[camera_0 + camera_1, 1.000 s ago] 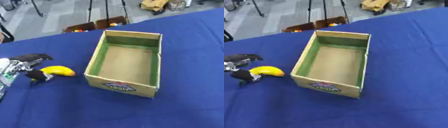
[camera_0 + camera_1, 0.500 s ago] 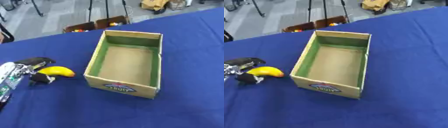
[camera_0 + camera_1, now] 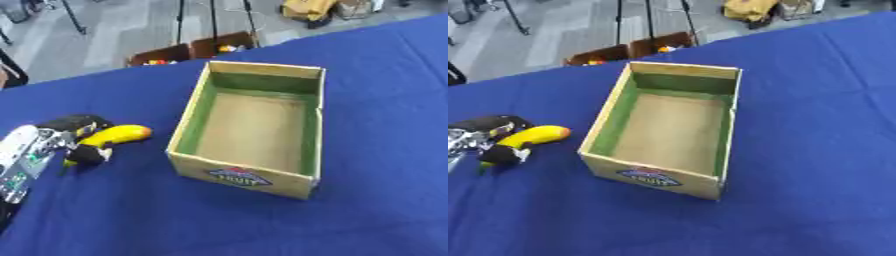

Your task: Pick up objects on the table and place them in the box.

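A yellow banana (image 3: 115,135) lies at the left of the blue table (image 3: 385,100). My left hand (image 3: 73,136) has its black fingers and thumb curled round the banana's left end. An open cardboard box (image 3: 254,130) with green inner walls stands in the middle of the table, to the right of the banana, and its brown floor is bare. My right hand shows in neither view.
My silver left forearm (image 3: 22,162) comes in from the lower left edge. Beyond the table's far edge, on the grey floor, stand brown crates (image 3: 188,50) with small coloured things, thin stand legs (image 3: 213,17) and a yellow-brown bundle (image 3: 306,9).
My left hand has closed in round the banana and shifted a little toward the box, and the banana has turned, its right tip swinging toward the back. The box has not moved.
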Controlling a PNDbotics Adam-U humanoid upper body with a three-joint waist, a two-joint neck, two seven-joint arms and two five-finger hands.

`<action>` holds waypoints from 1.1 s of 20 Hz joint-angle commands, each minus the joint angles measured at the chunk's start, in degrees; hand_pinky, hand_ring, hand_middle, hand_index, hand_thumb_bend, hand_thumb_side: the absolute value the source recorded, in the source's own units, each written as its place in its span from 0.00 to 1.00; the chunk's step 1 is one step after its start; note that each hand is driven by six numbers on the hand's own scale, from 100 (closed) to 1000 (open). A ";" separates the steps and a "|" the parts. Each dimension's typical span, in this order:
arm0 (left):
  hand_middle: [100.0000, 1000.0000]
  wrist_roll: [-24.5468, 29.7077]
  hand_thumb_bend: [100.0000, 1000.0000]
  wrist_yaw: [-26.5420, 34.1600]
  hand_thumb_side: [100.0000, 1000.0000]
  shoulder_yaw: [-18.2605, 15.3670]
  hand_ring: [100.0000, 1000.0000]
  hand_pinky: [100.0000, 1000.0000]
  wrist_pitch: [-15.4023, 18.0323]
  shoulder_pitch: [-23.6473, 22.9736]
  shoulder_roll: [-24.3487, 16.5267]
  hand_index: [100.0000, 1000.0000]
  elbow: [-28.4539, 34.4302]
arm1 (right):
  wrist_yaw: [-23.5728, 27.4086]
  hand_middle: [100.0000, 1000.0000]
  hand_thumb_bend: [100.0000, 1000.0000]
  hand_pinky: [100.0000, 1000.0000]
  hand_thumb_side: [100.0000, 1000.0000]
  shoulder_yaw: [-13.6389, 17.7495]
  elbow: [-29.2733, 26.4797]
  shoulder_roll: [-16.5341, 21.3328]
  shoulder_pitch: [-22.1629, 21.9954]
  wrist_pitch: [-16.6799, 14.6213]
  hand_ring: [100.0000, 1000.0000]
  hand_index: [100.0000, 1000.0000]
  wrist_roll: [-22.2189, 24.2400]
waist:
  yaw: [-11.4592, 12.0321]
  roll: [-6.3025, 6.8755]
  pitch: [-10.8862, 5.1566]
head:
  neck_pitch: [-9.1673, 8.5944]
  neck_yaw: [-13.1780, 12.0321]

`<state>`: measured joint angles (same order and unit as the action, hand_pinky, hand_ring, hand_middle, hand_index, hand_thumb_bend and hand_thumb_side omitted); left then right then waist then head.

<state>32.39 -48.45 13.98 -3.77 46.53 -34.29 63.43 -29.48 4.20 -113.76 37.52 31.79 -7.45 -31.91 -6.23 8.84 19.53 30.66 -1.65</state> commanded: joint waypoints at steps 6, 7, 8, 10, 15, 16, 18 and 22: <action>0.86 0.46 0.00 1.28 0.36 -0.38 0.79 0.61 -0.43 0.67 -0.78 0.91 -0.47 | 0.37 0.79 0.00 0.68 1.00 0.53 -0.83 1.24 0.69 0.06 0.83 0.90 -0.40 | 0.18 -0.25 -1.06 | -0.19 -0.20; 0.87 0.77 0.00 1.21 0.36 -0.28 0.79 0.61 -0.48 0.65 -0.74 0.92 -0.60 | 0.37 0.79 0.00 0.68 1.00 0.53 -0.83 1.23 0.73 0.05 0.83 0.90 -0.40 | 0.15 -0.25 -1.07 | -0.23 -0.22; 0.86 1.12 0.00 1.09 0.37 -0.20 0.79 0.61 -0.51 0.64 -0.71 0.92 -0.69 | 0.37 0.79 0.00 0.68 1.00 0.53 -0.83 1.22 0.76 0.01 0.83 0.90 -0.40 | 0.11 -0.25 -1.06 | -0.28 -0.24; 0.85 1.58 0.00 0.75 0.36 -0.16 0.78 0.60 -0.61 0.60 -0.62 0.92 -0.80 | 0.38 0.79 0.00 0.68 1.00 0.56 -0.83 1.20 0.82 -0.03 0.83 0.90 -0.43 | 0.00 -0.23 -1.02 | -0.46 -0.30; 0.79 0.08 0.00 -0.60 0.34 -0.20 0.70 0.49 -0.48 0.56 -0.42 0.84 -0.72 | 0.36 0.79 0.00 0.68 1.00 0.66 -0.83 1.20 0.85 -0.08 0.83 0.90 -0.52 | -0.20 -0.15 -0.92 | -0.68 -0.38; 0.78 -0.37 0.00 -0.72 0.34 -0.21 0.69 0.49 -0.47 0.56 -0.37 0.84 -0.76 | 0.36 0.79 0.00 0.68 1.00 0.66 -0.83 1.20 0.84 -0.07 0.83 0.90 -0.53 | -0.22 -0.13 -0.91 | -0.66 -0.37; 0.74 -1.39 0.00 -0.94 0.33 -0.19 0.64 0.43 -0.47 0.58 -0.33 0.81 -0.78 | 0.36 0.79 0.00 0.68 1.00 0.70 -0.83 1.17 0.79 -0.06 0.83 0.90 -0.57 | -0.22 -0.11 -0.92 | -0.60 -0.37; 0.68 -3.29 0.00 -1.63 0.30 -0.12 0.57 0.34 -0.65 0.61 -0.39 0.76 -0.72 | 0.26 0.79 0.00 0.68 1.00 0.68 -0.83 0.89 1.04 0.13 0.83 0.90 -0.46 | -0.20 -0.12 -1.05 | -0.44 -0.33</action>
<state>29.70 -49.66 13.91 -4.37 46.85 -33.77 62.66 -29.34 4.23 -113.76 37.51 31.85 -7.49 -32.29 -6.39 9.12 19.53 30.63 -1.90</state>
